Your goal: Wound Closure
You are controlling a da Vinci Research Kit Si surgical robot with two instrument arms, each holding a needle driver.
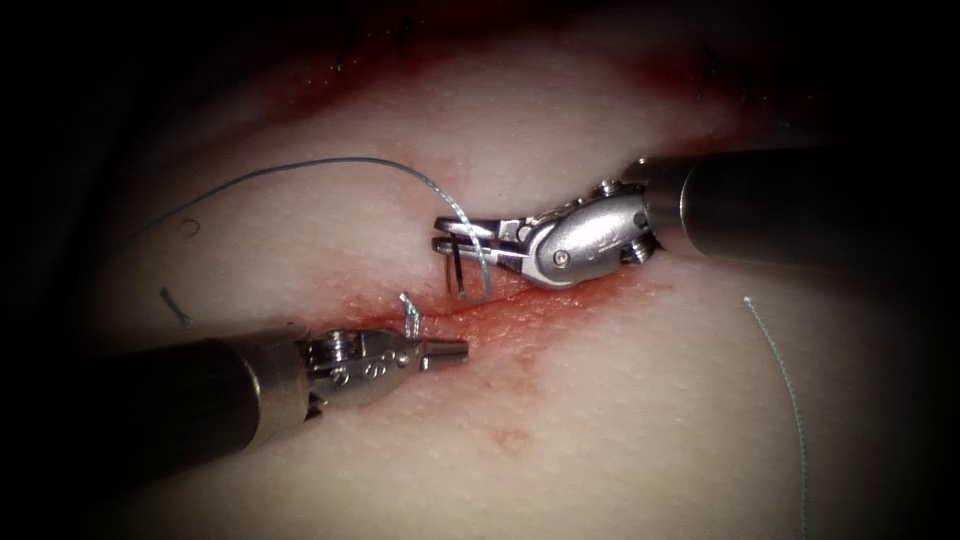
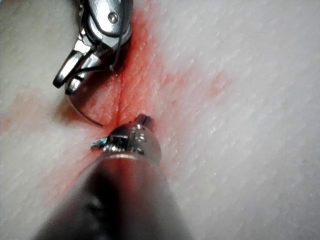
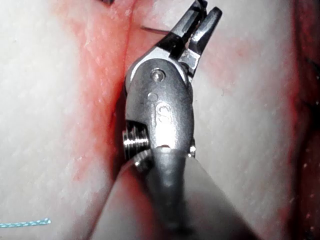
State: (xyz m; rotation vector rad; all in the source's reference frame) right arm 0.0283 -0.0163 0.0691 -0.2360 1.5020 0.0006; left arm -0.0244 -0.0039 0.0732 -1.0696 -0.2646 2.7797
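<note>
Jaws of the right tool (image 1: 445,236) are pinched on the needle (image 1: 470,270) near its thread end, just above the cut (image 1: 500,300) in the endoscope view. From that grip the needle's curve hangs down toward the cut; whether its tip is in the tissue (image 1: 640,400) cannot be told. In the left wrist view the needle (image 2: 85,112) is seen as a dark arc below the right tool's jaws, reaching down beside the cut (image 2: 120,95).

Jaws of the left tool (image 1: 452,350) are pressed together and nothing is held between them. It lies just below the cut — its tip pointing right, well apart from the needle. A short cut end (image 1: 408,312) of thread stands up from the tissue just above this tool's wrist.

Thread (image 1: 300,168) is carried from the needle in a long arc up and to the left across the tissue. A second strand (image 1: 785,390) lies on the tissue at the right, clear of both tools. Red fluid (image 1: 540,330) is spread along the cut and under the right tool — a small separate spot is seen lower on the tissue. In the right wrist view the right tool's (image 3: 197,22) shaft covers part of the cut.
</note>
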